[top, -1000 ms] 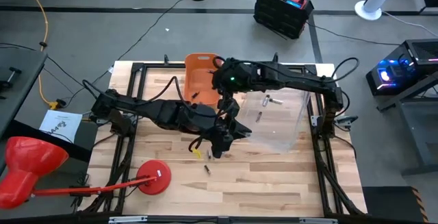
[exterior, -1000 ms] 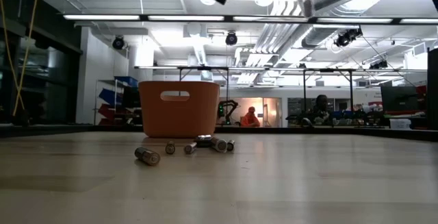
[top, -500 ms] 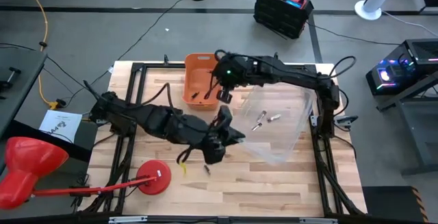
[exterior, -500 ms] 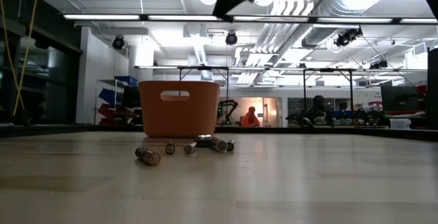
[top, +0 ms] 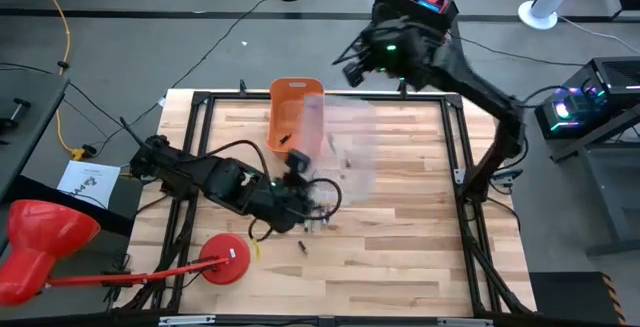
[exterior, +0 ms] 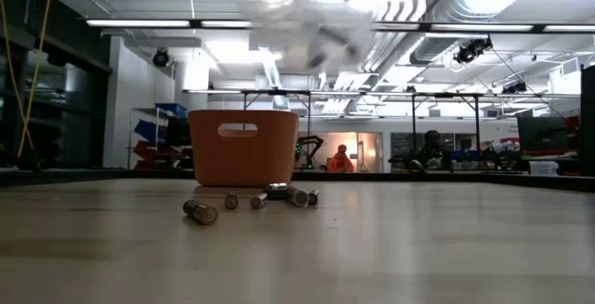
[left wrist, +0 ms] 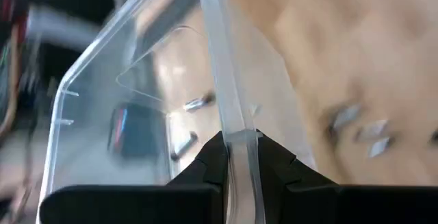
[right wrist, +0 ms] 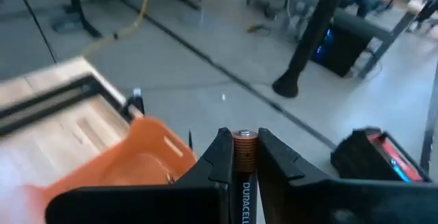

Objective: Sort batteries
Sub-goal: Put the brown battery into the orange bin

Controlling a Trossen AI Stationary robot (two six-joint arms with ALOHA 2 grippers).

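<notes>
My left gripper (left wrist: 237,157) (top: 306,179) is over the middle of the table and is shut on a clear plastic bin (top: 338,139) (exterior: 299,18), which is in the air and blurred. Two small batteries (left wrist: 197,103) lie inside the bin. My right gripper (right wrist: 244,157) (top: 348,59) is raised high beyond the table's far edge and is shut on a coppery-topped dark battery. An orange bin (top: 288,115) (exterior: 243,146) (right wrist: 133,157) stands on its base at the far side. Several loose batteries (exterior: 200,212) (top: 316,223) lie on the wood. My left gripper pinches the clear bin by the rim of one wall (left wrist: 230,125), one finger on each side of the wall. The bin is lifted clear of the table and tilted. My right gripper pinches the battery (right wrist: 244,146) between its two fingers. The battery lies along the fingers with its coppery end (right wrist: 244,136) sticking out past the tips, lifted clear.
A red desk lamp's round base sits at the near left of the table. A black metal frame (top: 462,167) runs round the table's edges. A dark case (top: 413,9) stands on the floor beyond the far edge. The table's right half is bare wood.
My left gripper has carried the already raised clear bin left and slightly down toward the orange bin, tilting it. My right gripper has risen from over the orange bin and moved far and right, beyond the table's far edge.
</notes>
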